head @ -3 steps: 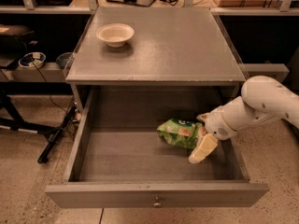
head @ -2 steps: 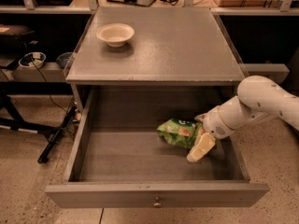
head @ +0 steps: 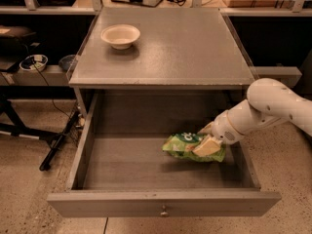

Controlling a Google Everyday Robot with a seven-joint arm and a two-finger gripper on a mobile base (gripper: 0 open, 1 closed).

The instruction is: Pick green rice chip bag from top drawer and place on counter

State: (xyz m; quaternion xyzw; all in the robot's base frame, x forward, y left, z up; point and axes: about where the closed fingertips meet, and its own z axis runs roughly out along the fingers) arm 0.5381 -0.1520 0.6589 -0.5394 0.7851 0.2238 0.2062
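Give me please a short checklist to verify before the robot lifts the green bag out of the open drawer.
1. Top drawer pulled fully open: ok.
2. Green rice chip bag inside the drawer, towards its right side: ok.
3. Pincer down in the drawer, at the bag's right end: ok.
4. Secure hold on the bag: cannot tell.
5. Counter has bare surface for the bag: ok; the cream bowl sits only at the back left.
6. Nothing else in the drawer near the bag: ok.
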